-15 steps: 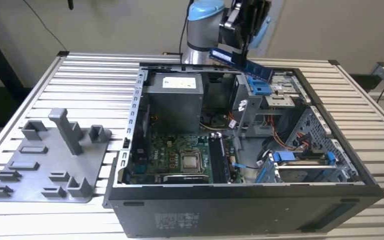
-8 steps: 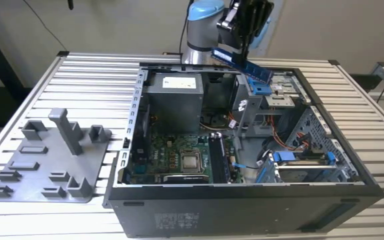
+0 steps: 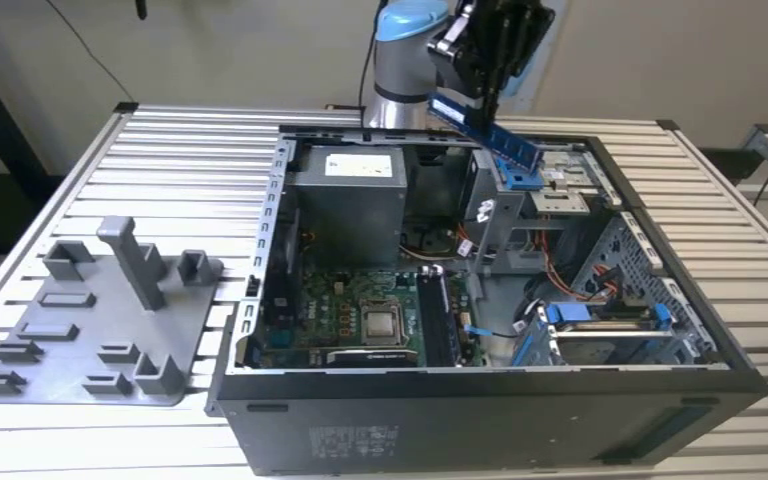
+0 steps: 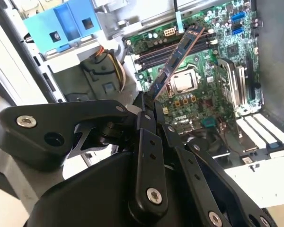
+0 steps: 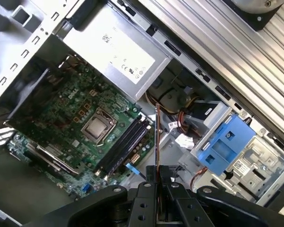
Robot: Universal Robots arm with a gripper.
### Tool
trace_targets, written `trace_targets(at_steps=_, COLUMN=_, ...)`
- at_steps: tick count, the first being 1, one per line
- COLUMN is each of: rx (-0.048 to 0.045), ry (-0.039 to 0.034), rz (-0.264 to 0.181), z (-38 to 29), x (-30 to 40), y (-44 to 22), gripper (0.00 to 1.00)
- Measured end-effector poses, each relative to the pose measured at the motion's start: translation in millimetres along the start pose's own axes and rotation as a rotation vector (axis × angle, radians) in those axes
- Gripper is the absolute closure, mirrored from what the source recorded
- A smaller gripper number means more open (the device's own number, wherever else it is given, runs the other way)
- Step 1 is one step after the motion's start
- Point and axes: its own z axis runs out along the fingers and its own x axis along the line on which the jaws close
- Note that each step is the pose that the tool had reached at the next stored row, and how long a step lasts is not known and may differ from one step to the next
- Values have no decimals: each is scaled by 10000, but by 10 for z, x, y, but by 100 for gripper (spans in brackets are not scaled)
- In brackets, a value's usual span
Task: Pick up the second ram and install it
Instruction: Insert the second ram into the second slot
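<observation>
light bright, even | case (image 3: 491,420) interior shadowed | glare on table slats (image 5: 213,38)

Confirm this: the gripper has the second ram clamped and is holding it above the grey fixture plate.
Wrong in one respect. The gripper has the second ram clamped, but is holding it above the open computer case, not the grey fixture plate, which lies apart toward the exterior view's left. The exterior view shows this.
</observation>
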Motion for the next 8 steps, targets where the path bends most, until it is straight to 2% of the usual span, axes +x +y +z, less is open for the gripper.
trace_targets(at_steps=8, rx=54, ry=18, rz=816, z=4, x=0, y=0, gripper=86)
